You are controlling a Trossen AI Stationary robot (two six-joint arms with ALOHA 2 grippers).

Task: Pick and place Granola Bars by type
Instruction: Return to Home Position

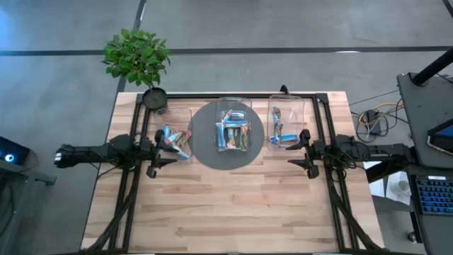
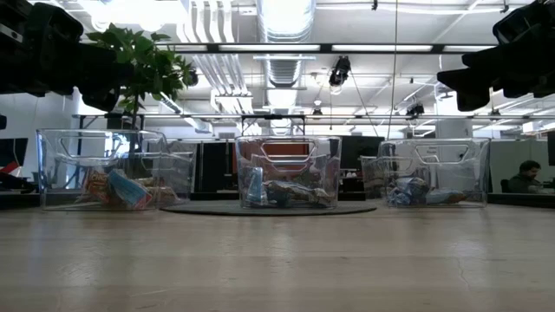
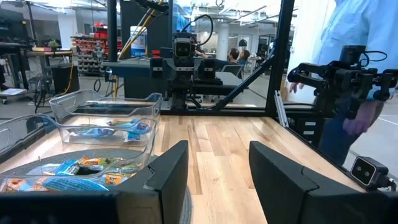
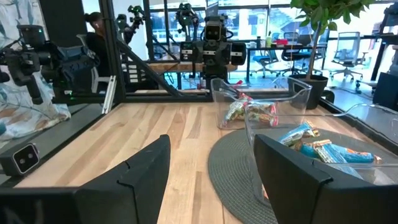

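Three clear bins stand in a row on the far half of the wooden table, each holding Granola Bars in shiny wrappers: the left bin [image 1: 175, 131] with red and blue bars [image 2: 117, 189], the middle bin [image 1: 233, 126] with blue and green bars [image 4: 317, 149], and the right bin [image 1: 285, 126] with blue bars [image 2: 412, 192]. My left gripper [image 3: 217, 174] hovers level beside the left bin [image 1: 168, 152], open, nothing between its fingers. My right gripper [image 4: 214, 168] hovers level beside the right bin [image 1: 296, 151], also open with nothing in it.
The middle bin rests on a round grey mat [image 1: 205, 149]. A potted plant [image 1: 138, 57] stands at the far left corner. Black frame rails [image 1: 322, 120] run along both sides. A person in a light blue shirt [image 3: 354, 37] stands beyond the near edge. Bare wood [image 1: 226, 205] fills the near half.
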